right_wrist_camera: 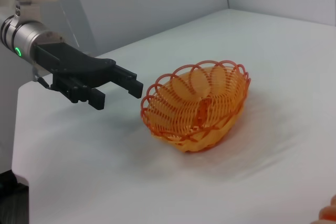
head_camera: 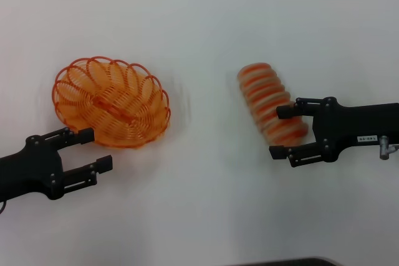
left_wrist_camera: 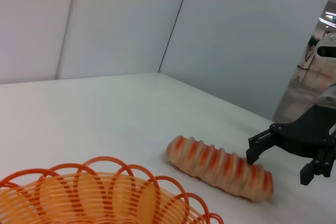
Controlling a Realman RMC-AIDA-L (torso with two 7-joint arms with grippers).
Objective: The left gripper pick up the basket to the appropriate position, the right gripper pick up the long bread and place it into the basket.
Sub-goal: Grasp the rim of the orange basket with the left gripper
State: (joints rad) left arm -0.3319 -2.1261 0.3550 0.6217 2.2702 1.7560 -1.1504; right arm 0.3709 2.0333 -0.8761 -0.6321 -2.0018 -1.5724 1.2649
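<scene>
The orange wire basket rests on the white table at the left, empty. My left gripper is open just in front of its near rim, its upper finger close to the rim and holding nothing. The right wrist view shows the basket with the left gripper beside it. The striped long bread lies on the table at the right. My right gripper is open, with its fingers either side of the bread's near end. The left wrist view shows the bread and the right gripper at its end.
The white table stretches between the basket and the bread. A dark edge shows at the table's front. Grey walls stand behind the table in the wrist views.
</scene>
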